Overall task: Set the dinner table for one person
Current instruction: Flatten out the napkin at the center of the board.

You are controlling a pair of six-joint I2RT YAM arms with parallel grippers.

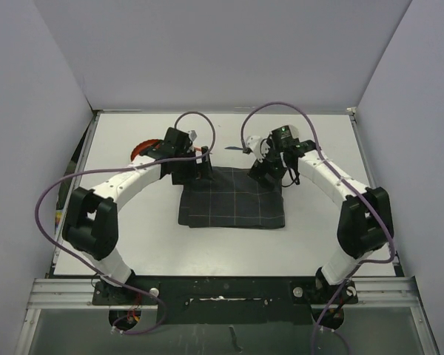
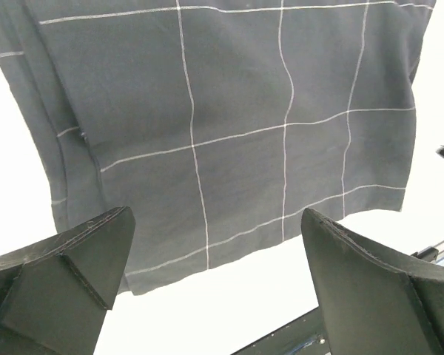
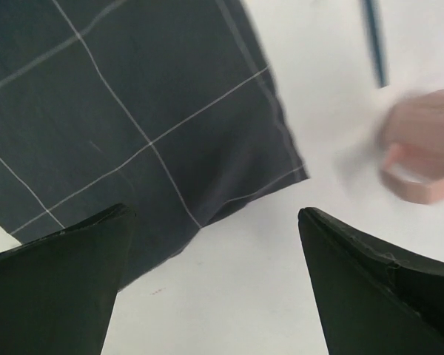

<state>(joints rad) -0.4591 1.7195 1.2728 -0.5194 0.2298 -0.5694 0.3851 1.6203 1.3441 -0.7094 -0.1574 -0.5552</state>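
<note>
The white dinner table [image 1: 133,237] carries a dark grid-lined cloth mat [image 1: 233,198] lying flat at its middle. My left gripper [image 1: 200,168] hovers over the mat's far left corner, open and empty. In the left wrist view the gripper [image 2: 216,222] stands over the mat [image 2: 229,111] edge and bare table [image 2: 229,296]. My right gripper [image 1: 266,171] hovers over the mat's far right corner, open and empty. In the right wrist view the gripper [image 3: 214,214] is above the mat [image 3: 118,96] corner.
A red-orange round object [image 1: 140,149] lies at the far left, partly hidden by the left arm. A dark utensil [image 1: 237,149] lies beyond the mat and also shows in the right wrist view [image 3: 374,41]. A blurred pink object [image 3: 422,159] sits near it. Grey walls enclose the table.
</note>
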